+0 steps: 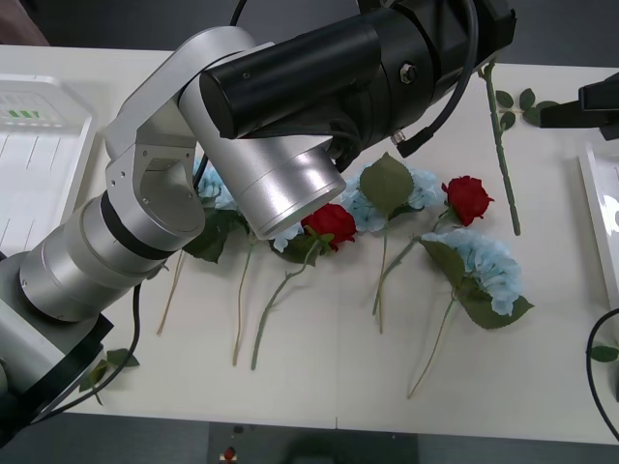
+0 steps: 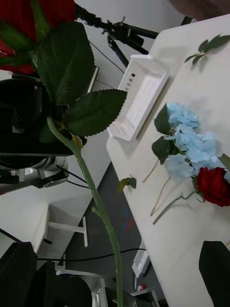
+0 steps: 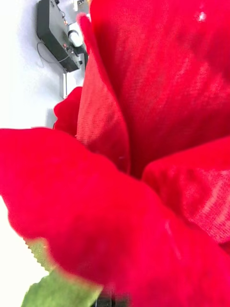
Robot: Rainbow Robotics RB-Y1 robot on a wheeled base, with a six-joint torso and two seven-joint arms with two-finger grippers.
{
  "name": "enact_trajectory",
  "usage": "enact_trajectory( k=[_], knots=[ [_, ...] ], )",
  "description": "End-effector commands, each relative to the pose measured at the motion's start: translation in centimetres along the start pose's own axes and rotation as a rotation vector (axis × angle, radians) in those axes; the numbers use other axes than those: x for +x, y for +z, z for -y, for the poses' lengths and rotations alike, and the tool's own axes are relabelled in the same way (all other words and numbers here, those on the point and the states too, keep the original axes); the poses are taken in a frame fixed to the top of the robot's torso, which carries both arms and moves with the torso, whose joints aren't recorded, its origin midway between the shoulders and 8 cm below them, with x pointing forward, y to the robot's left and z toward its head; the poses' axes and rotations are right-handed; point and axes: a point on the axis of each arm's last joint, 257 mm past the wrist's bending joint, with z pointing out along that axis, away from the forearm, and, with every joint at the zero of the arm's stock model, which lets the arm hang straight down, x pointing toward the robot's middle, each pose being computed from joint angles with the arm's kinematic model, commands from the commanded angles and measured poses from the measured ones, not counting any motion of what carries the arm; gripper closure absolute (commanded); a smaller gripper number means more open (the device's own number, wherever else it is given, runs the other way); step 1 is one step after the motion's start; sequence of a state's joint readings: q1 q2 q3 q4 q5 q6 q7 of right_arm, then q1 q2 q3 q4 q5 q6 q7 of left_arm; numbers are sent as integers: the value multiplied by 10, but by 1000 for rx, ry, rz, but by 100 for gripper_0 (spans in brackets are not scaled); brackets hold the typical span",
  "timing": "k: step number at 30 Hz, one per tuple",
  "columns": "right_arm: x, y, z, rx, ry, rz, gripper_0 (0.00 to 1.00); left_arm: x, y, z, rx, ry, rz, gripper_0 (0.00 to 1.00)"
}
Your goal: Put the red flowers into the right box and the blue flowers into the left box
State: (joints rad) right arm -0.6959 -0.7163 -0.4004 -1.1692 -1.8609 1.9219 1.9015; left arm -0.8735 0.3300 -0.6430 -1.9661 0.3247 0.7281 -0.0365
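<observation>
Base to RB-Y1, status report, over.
Left arm reaching across, red rose close at its wrist, stem hanging. Right gripper open, stem ahead of its fingers. Two roses, blue flowers on table. Nothing blocking.

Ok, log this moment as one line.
red rose: aloft, stem hanging | left arm: stretched across table | right gripper: jaws open, facing stem | on table: two red roses, blue flowers unsorted

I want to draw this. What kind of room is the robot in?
Probably a lab or test room: a plain white table with fake flowers laid out, a camera tripod standing nearby, and cables on the floor.
</observation>
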Motion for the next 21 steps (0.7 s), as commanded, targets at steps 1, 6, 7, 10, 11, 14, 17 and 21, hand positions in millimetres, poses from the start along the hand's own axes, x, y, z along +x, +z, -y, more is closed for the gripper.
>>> enact_trajectory(
  k=[1,6,7,10,11,14,17,21],
  knots=[
    [-13,16,-16,-46,-10,-6,0,-6,0,32,60,-2,9,100],
    [-8,34,-17,-80,6,-30,0,-6,0,32,60,-2,9,100],
    [-7,38,-18,-90,9,-35,0,-6,0,32,60,-2,9,100],
    [-4,46,-19,-108,9,-45,0,-6,0,32,60,-2,9,100],
    [-3,49,-20,-114,11,-50,0,-6,0,32,60,-2,9,100],
    [-1,58,-21,-132,15,-59,0,-6,0,32,60,-2,9,100],
    [-2,65,-22,-141,17,-54,0,-6,0,32,60,-2,9,100],
    [-4,72,-25,-156,21,-48,6,-6,0,32,60,-2,9,100]
  ],
)
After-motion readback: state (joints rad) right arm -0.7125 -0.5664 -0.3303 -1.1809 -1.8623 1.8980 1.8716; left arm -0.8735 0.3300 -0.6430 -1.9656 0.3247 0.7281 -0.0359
